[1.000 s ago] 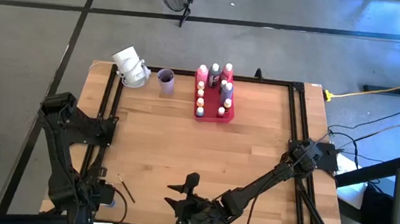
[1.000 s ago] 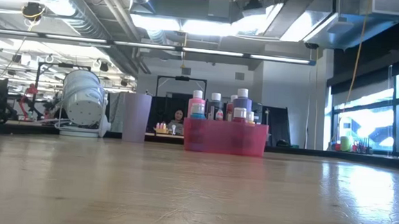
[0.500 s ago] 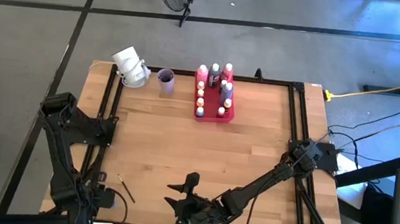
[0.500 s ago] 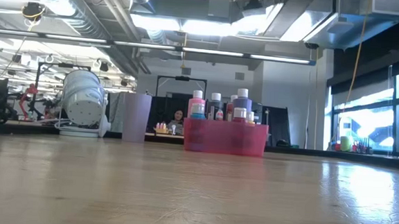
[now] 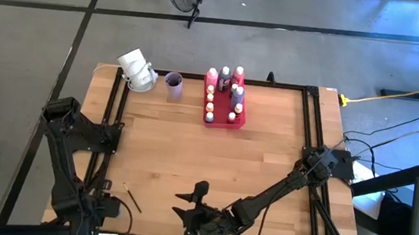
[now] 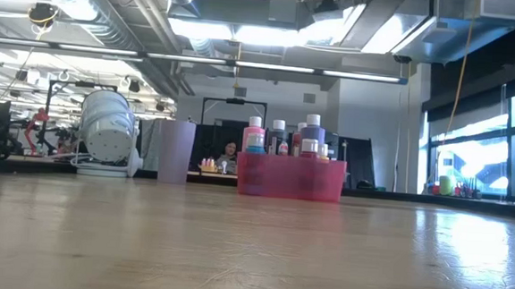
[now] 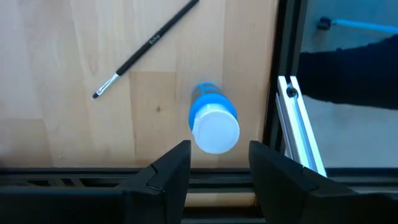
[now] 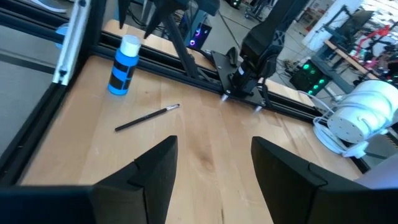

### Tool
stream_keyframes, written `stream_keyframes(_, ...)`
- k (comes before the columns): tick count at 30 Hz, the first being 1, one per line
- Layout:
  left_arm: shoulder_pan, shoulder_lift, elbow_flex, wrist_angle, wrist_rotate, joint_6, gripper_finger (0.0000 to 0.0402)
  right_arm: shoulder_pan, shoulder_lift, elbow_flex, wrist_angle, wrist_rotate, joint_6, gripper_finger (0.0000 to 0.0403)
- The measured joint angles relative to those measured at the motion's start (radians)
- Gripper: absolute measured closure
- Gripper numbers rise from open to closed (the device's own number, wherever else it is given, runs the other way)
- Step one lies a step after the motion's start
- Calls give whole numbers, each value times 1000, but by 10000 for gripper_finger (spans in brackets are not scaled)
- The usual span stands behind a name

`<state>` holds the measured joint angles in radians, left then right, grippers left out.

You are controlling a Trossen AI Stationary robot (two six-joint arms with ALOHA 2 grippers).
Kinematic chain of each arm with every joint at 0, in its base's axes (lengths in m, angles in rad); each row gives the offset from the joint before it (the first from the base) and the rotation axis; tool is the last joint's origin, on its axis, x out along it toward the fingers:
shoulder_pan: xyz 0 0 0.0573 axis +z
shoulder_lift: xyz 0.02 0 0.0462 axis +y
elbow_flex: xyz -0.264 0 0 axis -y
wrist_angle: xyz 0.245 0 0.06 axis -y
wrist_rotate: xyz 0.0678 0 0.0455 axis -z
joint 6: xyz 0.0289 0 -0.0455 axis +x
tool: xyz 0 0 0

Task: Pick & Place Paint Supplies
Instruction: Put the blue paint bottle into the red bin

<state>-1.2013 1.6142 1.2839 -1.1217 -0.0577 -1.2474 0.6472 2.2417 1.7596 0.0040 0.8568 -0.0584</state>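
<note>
Blue paint bottle [image 7: 213,121] with a white cap, standing on pale wood-grain table [image 7: 62,118]. Black paintbrush [image 7: 144,48], silvery ferrule, dark tip. Far off, a pink-red tray [image 5: 236,122] of multicoloured white-capped bottles [image 5: 224,77], a lilac cup [image 5: 173,85], a white round lamp [image 5: 136,68].

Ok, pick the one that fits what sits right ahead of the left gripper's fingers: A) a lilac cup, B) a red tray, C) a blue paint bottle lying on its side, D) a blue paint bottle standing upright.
D: the left wrist view looks down on the white cap of the blue paint bottle, standing upright ahead of the open left gripper.
</note>
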Motion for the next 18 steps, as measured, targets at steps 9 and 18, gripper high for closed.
stream_keyframes(9, -2, 0, 0, -4, -40, 31, 228, 0, 0, 0, 5, -30, 2, 194)
stream_keyframes(18, -2, 0, 0, -4, -53, -28, 226, 3, 0, 0, 25, -86, 1, 194)
